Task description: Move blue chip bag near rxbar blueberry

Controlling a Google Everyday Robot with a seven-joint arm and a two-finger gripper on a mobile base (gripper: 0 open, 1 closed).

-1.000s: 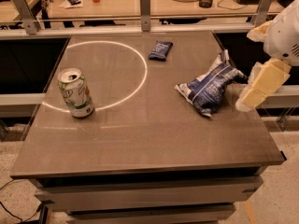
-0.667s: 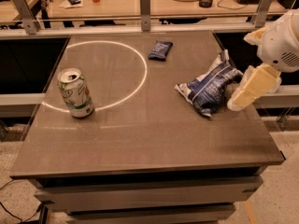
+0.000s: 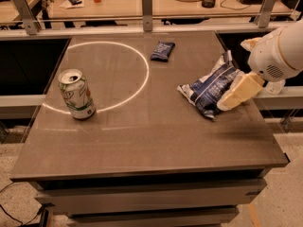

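Note:
The blue chip bag (image 3: 210, 86) lies crumpled on the right side of the table, dark blue with white stripes. The rxbar blueberry (image 3: 162, 51), a small flat dark blue wrapper, lies at the far middle of the table, just outside the white ring. My gripper (image 3: 233, 98) comes in from the right edge, its cream-coloured finger hovering above the right side of the chip bag. The white arm housing (image 3: 279, 51) sits above and to the right of it.
A green and white soda can (image 3: 76, 94) stands on the left, on the white ring (image 3: 142, 79) marked on the grey table (image 3: 142, 141). A rail with metal posts runs along the far edge, with a cluttered desk behind.
My gripper has moved left and a little down, from beside the table's right edge to above the chip bag's right side. The bag, bar and can have not moved.

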